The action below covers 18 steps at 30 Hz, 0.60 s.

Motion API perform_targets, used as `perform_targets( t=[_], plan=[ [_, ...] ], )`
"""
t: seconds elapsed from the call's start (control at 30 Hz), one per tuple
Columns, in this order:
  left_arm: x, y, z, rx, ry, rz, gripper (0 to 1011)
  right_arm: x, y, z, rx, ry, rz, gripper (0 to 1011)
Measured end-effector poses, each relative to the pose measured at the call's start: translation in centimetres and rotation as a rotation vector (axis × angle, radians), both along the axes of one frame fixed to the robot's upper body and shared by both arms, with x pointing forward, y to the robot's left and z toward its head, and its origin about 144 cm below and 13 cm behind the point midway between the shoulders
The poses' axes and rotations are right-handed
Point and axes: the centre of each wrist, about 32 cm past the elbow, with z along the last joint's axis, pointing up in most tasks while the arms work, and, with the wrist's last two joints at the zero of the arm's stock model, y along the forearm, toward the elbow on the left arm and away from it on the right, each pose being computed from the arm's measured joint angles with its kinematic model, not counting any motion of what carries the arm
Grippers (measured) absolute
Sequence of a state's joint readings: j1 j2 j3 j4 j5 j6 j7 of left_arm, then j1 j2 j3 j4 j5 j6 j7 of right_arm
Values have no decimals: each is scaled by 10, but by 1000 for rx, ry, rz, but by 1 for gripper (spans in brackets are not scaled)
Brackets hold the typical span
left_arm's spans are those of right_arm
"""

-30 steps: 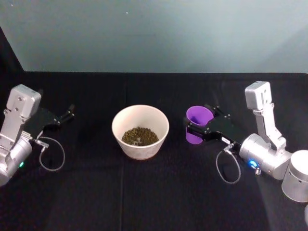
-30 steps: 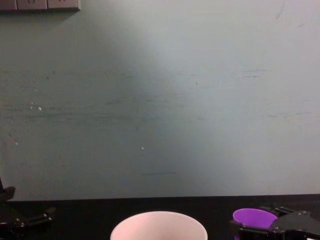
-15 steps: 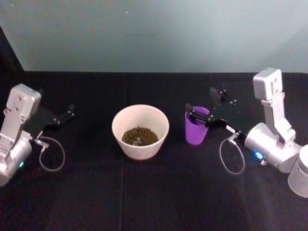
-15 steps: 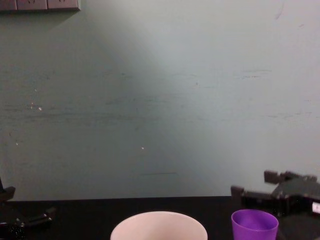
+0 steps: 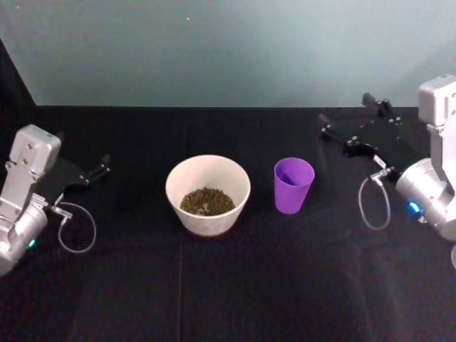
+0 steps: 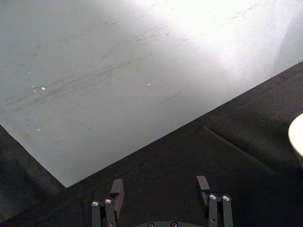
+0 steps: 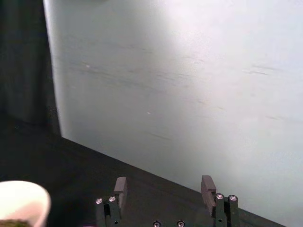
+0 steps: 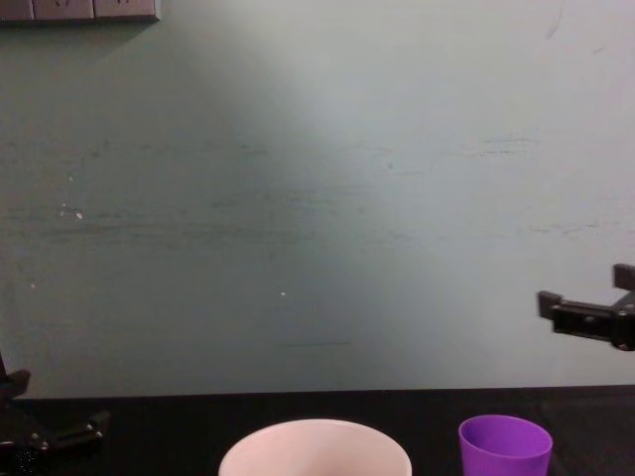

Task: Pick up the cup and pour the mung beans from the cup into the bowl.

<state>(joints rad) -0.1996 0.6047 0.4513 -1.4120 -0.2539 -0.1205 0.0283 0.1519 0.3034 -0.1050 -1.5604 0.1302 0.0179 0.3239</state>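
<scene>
With beans lying in the bowl (image 5: 208, 193), the cup (image 5: 293, 185) stands upright just right of it; my right tool (image 5: 348, 123), released, hangs far right, left tool (image 5: 100, 169) released, parked far left.

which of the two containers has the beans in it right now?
The white bowl: a dark pile of beans lies in its bottom. The purple cup, upright to its right, shows only purple inside. The right gripper hangs open, clear of the cup.
</scene>
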Motion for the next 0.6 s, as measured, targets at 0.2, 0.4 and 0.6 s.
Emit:
perform_targets(
  t=[0.2,0.4,0.6],
  plan=[
    [0,0,0,0,0,0,1000,1,-13,-5,-33,24,-46,1003],
    [0,0,0,0,0,0,1000,-2,-21,-22,-45,57,-79,1002],
    [0,0,0,0,0,0,1000,-8,-24,-42,-50,93,-98,1003]
  ],
)
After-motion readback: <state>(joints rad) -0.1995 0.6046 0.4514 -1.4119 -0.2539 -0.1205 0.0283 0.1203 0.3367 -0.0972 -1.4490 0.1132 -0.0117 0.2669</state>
